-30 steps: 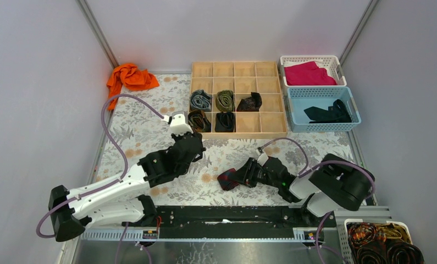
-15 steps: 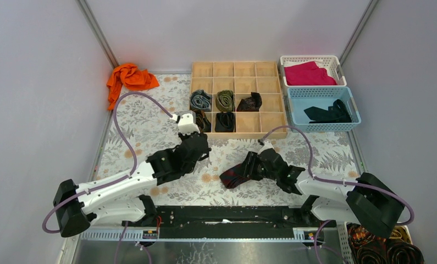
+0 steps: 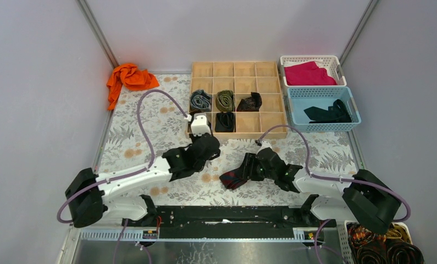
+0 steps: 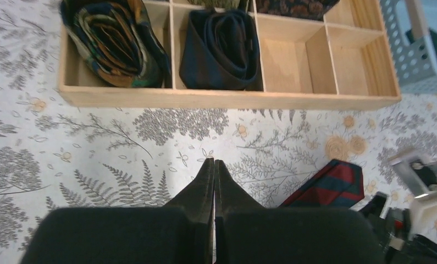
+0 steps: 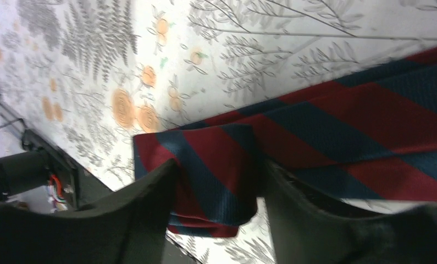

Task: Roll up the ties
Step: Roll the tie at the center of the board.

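A navy tie with red diagonal stripes [image 3: 233,178] lies partly folded on the floral cloth, in front of the wooden organiser [image 3: 260,70]. My right gripper [image 3: 245,170] stands open astride its folded end [image 5: 227,159], a finger [image 5: 150,203] on each side. My left gripper [image 4: 214,162] is shut on nothing and hovers over the cloth just left of that tie [image 4: 331,186], near the organiser's front wall [image 4: 227,99]. Rolled ties fill several cells: grey-blue [image 3: 200,100], olive [image 3: 225,100], black [image 3: 225,121] and a brown coil [image 4: 114,41].
An orange cloth [image 3: 129,77] lies at the back left. At the back right a white basket [image 3: 285,59] holds a magenta cloth [image 3: 309,73], and a blue basket [image 3: 293,113] holds a dark tie [image 3: 328,113]. Another basket [image 3: 348,225] with coiled things stands near right.
My left arm has swung right, bringing its shut gripper in front of the organiser, closer to the striped tie. My right gripper's fingers have spread apart over the tie's folded end.
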Robot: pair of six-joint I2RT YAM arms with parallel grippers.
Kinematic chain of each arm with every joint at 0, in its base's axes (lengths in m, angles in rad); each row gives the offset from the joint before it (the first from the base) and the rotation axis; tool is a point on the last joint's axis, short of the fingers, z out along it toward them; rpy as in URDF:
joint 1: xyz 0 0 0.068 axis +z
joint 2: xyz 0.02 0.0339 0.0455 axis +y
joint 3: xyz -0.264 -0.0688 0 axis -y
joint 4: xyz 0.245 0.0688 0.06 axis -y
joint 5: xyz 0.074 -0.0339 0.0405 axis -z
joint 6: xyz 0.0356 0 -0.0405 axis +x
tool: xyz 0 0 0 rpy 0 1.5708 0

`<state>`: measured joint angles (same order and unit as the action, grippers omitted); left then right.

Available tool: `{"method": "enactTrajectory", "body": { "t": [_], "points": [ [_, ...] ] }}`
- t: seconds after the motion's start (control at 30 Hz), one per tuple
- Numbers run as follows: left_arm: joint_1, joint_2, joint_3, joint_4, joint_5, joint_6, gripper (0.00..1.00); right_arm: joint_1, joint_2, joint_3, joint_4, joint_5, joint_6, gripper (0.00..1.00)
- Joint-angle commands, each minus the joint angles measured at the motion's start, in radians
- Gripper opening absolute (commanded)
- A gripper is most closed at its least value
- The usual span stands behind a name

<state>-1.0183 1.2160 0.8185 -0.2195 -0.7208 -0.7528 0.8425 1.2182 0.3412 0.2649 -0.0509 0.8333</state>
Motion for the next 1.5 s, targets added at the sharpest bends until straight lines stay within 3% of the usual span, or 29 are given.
{"method": "enactTrajectory", "body": {
  "t": [0.0, 0.1, 0.3, 0.47, 0.63, 0.8, 1.03, 1.23, 1.47],
  "points": [
    [0.022, 0.075, -0.003, 0.107, 0.087, 0.0, 0.0, -0.003, -0.101, 0.04, -0.208, 0.081, -0.085, 0.7],
    [0.037, 0.121, -0.024, 0.156, 0.139, -0.011, 0.0, -0.003, -0.209, 0.07, -0.316, 0.098, -0.123, 0.8],
    [0.055, 0.234, -0.031, 0.202, 0.193, -0.003, 0.0, -0.002, -0.376, 0.116, -0.517, 0.154, -0.154, 0.73],
    [0.065, 0.325, -0.033, 0.216, 0.221, 0.005, 0.0, -0.001, -0.462, 0.087, -0.623, 0.114, -0.137, 0.3],
    [0.094, 0.387, -0.069, 0.277, 0.267, -0.005, 0.0, 0.043, -0.496, 0.004, -0.609, 0.07, -0.088, 0.0],
    [0.112, 0.427, -0.121, 0.354, 0.367, -0.023, 0.0, 0.165, -0.45, -0.028, -0.572, 0.15, -0.048, 0.0],
    [0.095, 0.406, -0.202, 0.403, 0.406, -0.056, 0.0, 0.298, -0.231, -0.034, -0.403, 0.241, -0.01, 0.0],
    [0.033, 0.43, -0.238, 0.441, 0.409, -0.085, 0.0, 0.333, -0.029, -0.013, -0.259, 0.34, 0.0, 0.0],
    [-0.008, 0.447, -0.262, 0.45, 0.411, -0.113, 0.0, 0.338, 0.076, 0.018, -0.182, 0.416, -0.001, 0.0]
  ]
}}
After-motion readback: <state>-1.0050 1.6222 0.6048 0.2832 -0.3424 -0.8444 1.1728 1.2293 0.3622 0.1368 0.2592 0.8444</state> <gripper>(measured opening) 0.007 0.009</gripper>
